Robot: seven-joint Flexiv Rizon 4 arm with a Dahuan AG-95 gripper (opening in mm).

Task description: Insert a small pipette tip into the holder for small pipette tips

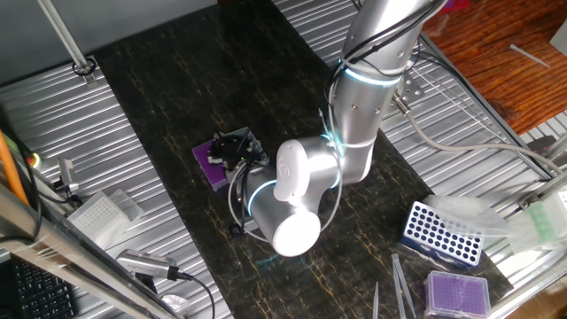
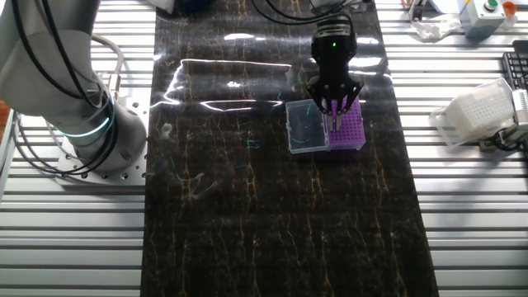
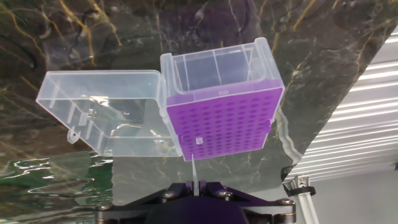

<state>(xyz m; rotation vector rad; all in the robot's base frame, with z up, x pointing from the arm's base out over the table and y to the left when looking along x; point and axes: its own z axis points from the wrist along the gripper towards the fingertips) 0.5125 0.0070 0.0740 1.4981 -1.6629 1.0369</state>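
Hand (image 2: 334, 111) apparently pinches a thin clear pipette tip (image 3: 195, 163) above the purple-gridded square holder (image 3: 224, 121).

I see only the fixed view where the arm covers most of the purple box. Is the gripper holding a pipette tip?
Observer: Yes. In the hand view a thin clear pipette tip runs from the gripper to the purple grid.
Operator: Where on the grid does it end?
Observer: At the edge row of the holder nearest the camera, near the lid-side corner.
Operator: Is the lid in the way?
Observer: No. The clear lid lies open flat beside the holder.
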